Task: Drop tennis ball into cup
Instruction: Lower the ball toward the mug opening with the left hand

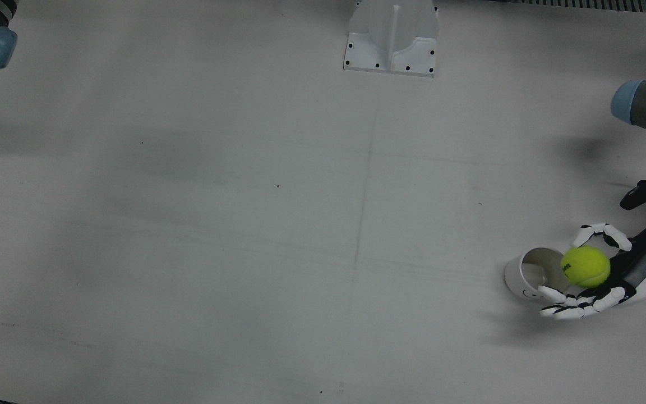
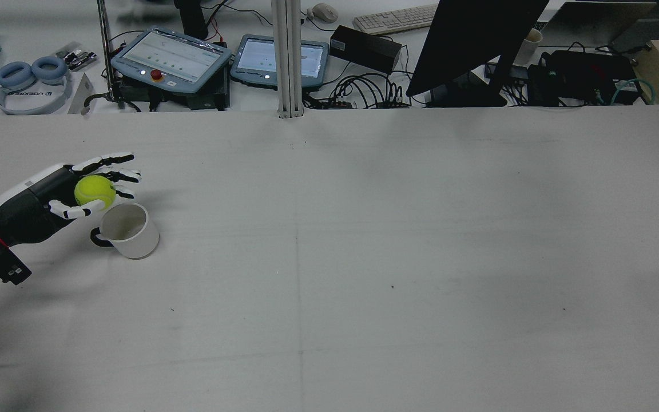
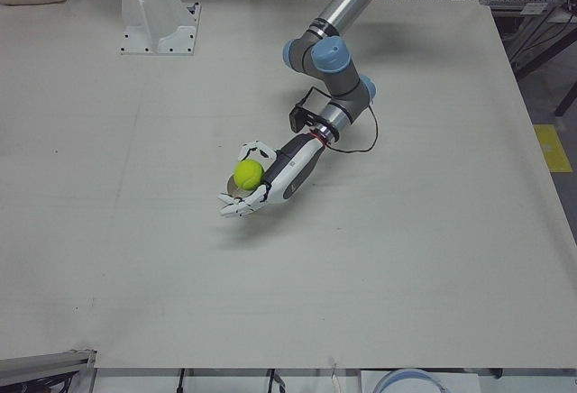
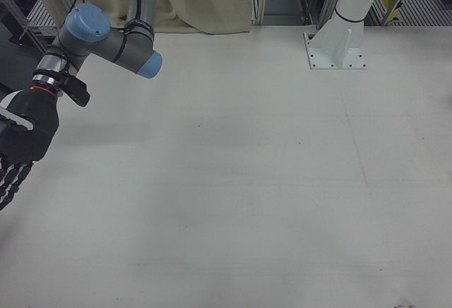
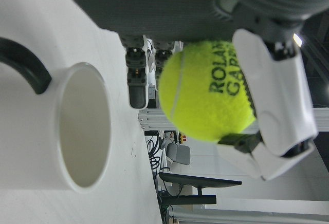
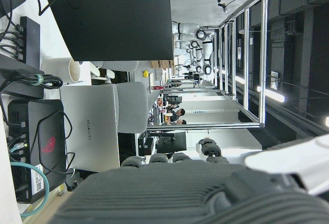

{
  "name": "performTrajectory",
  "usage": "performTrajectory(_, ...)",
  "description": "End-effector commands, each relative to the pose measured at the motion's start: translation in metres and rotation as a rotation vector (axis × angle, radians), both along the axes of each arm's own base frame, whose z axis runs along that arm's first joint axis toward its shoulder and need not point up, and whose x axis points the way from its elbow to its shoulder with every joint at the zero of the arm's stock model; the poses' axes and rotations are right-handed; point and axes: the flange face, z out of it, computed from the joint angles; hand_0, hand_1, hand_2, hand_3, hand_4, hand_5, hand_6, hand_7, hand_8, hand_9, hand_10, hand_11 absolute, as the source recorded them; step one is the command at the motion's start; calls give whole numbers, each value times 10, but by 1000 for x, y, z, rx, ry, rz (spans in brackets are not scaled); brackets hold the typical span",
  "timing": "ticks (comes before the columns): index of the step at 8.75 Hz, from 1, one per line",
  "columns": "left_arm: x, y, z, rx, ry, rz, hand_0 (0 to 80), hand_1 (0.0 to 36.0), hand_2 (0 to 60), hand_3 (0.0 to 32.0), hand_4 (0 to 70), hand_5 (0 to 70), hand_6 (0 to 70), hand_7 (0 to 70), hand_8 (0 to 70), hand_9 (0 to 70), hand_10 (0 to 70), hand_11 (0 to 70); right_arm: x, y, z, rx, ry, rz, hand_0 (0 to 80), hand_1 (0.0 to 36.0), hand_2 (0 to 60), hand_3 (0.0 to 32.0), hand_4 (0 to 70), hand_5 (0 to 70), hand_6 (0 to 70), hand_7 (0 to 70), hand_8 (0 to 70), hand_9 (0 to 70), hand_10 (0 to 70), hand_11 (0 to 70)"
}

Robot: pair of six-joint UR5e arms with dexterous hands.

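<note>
Fuzzy yellow-green tennis ball [image 2: 95,191] is sitting in the left hand [image 2: 49,203], black palm with white fingers [image 1: 575,303] curled around it from both sides, so that hand is clamped on the ball. From the left hand view you can read "ROLAND GARR..." printed on the felt, and a white fingertip pad is pressed right against the ball [image 5: 208,96].

White ceramic mug with a black handle [image 2: 126,230] stands upright on the pale grey tabletop [image 2: 364,257], just beside the hand. In the rear view the ball hangs a bit above and to the left of the rim, not over the opening yet. The front view agrees: ball [image 1: 585,266] overlaps the edge of the mug [image 1: 527,273] on one side, mouth of the mug mostly uncovered. Mug looks empty inside [image 5: 82,126].

Left arm reaches down from its far pedestal in the left-front view, hand [image 3: 270,177] low over the tabletop with the ball [image 3: 248,173] tucked in it.

Right hand [image 4: 21,145] is way off at the other edge of the tabletop, well apart from everything. It holds nothing, and its dark fingers point out level and roughly straight, not curled.
</note>
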Motion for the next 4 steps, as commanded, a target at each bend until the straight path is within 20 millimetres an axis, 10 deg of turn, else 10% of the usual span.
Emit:
performTrajectory(1,-1,-2,8,-9,-1,0,514,268,524,0,148,147,375,264,179,187,210,325,0,0,0,-1,0,0,0,0,0,0,0,0,0,0,0,0,0,0)
performTrajectory(4,-1,-2,4,-5,4,4,712,349,332,0,172,168,329,299,186,213,226,359,0,0,0,-1,0,0,0,0,0,0,0,0,0,0,0,0,0,0)
